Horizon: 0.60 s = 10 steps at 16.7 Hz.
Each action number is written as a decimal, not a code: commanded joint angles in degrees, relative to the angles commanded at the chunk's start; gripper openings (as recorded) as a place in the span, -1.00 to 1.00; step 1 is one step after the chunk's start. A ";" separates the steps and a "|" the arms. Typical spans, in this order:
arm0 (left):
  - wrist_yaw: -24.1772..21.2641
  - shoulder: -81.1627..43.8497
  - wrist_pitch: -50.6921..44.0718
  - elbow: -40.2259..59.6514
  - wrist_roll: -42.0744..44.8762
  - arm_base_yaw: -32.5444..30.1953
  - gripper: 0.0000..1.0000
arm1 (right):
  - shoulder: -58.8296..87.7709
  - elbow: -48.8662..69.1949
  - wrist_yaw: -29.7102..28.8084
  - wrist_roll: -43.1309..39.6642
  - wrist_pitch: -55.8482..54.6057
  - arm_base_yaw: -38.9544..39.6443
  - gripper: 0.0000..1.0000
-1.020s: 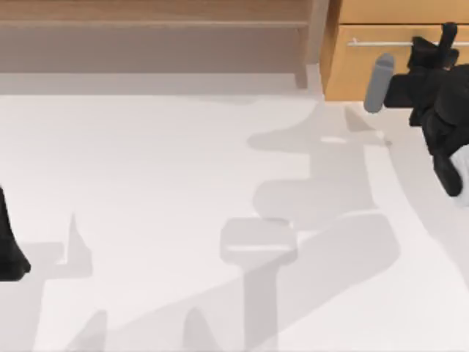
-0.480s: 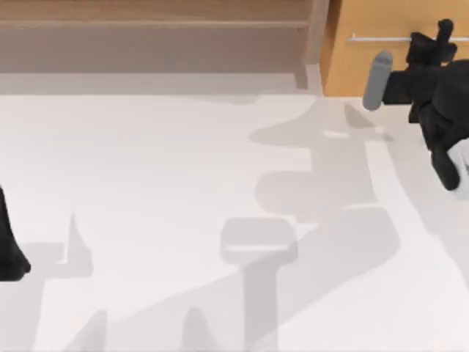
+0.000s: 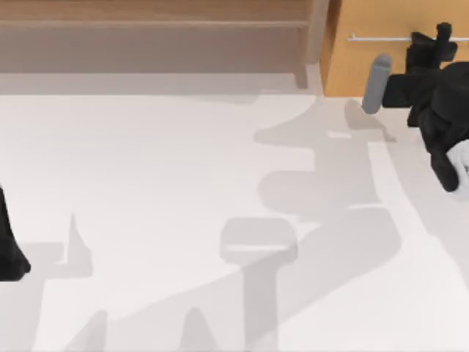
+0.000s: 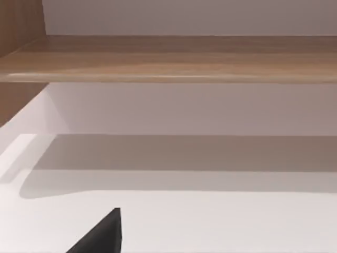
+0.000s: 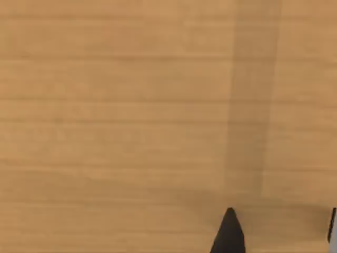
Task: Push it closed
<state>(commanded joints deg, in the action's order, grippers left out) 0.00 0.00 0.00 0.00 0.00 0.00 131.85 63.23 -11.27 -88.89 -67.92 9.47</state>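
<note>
The drawer [image 3: 352, 66] is at the back right of the table, with an orange-tan wooden front and a thin silver bar handle [image 3: 377, 38]. Its front looks flush with the cabinet face, and no white inner walls show. My right gripper [image 3: 440, 37] is up against the front near the handle's left end. The right wrist view has the wooden front [image 5: 131, 105] close up, with one dark fingertip [image 5: 229, 234] well apart from the other at the picture's edge, nothing between them. My left arm [image 3: 9, 249] is parked at the table's left edge.
A paler brown wide shelf unit [image 3: 154, 29] runs along the back left, and its plank [image 4: 174, 58] faces the left wrist camera. The white tabletop [image 3: 183, 183] carries only the arms' shadows.
The drawer front has slid back towards the cabinet, and its top edge no longer shows. My right gripper moved back with it. The left arm stayed still.
</note>
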 joint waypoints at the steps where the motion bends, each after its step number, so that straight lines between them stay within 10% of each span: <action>1: 0.00 0.00 0.00 0.00 0.00 0.00 1.00 | 0.00 0.00 0.00 0.00 0.00 0.00 0.51; 4: 0.00 0.00 0.00 0.00 0.00 0.00 1.00 | 0.00 0.00 0.00 0.00 0.00 0.00 0.96; 10: 0.00 0.00 0.00 0.00 0.00 0.00 1.00 | 0.00 0.00 0.00 0.00 0.00 0.00 1.00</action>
